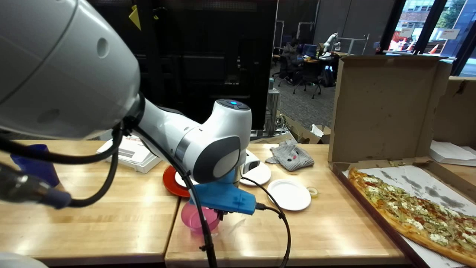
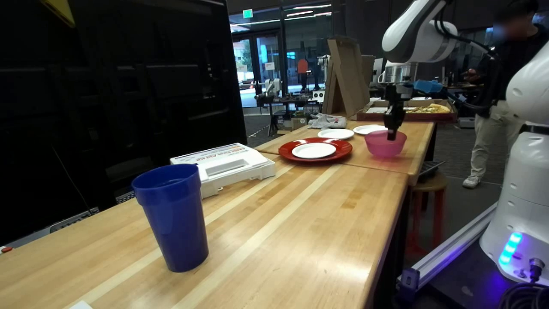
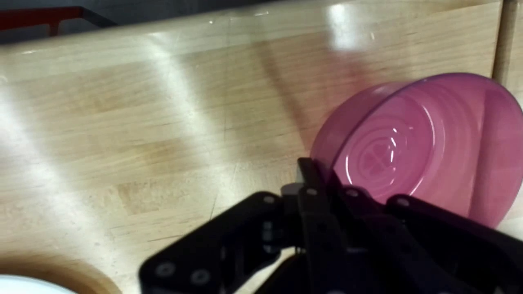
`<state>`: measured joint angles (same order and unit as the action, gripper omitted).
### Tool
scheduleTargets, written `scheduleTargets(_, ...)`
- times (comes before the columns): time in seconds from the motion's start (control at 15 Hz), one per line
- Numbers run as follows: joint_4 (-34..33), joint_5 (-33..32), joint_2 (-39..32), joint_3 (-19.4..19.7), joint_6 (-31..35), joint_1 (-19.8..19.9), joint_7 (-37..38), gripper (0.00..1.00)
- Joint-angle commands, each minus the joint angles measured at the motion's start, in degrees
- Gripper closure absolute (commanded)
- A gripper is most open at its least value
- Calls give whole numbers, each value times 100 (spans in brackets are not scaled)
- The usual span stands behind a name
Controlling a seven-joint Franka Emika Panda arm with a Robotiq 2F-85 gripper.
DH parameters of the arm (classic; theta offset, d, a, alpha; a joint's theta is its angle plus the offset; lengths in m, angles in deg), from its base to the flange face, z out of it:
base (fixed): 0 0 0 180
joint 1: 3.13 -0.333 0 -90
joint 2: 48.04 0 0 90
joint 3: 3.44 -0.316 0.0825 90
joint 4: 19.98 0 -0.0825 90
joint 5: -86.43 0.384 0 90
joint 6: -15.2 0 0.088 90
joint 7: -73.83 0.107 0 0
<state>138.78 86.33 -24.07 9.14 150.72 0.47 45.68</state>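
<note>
Wooden worktop (image 3: 143, 134) crossed the wrist view. Right of centre, the hand (image 3: 321, 174) clamped a pink bowl (image 3: 380, 157) by its rim.

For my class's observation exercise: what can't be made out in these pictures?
Translucent pink plastic bowl, wrist view: part of the rim, hidden by the black gripper.
Round red plate, in an exterior view: partly hidden by the white arm.
Green-topped pizza, in an exterior view: cut off by the right edge.
</note>
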Motion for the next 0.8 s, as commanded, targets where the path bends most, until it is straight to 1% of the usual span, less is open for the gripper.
scheduleTargets(0.0, 79, -123, 553, -82, -283, 55, 177, 99)
scheduleTargets(0.33, 75, 35, 1034, -38, -524, -36, 170, 99)
scheduleTargets(0.73, 33, 271, 1096, -51, -577, -222, 274, 99)
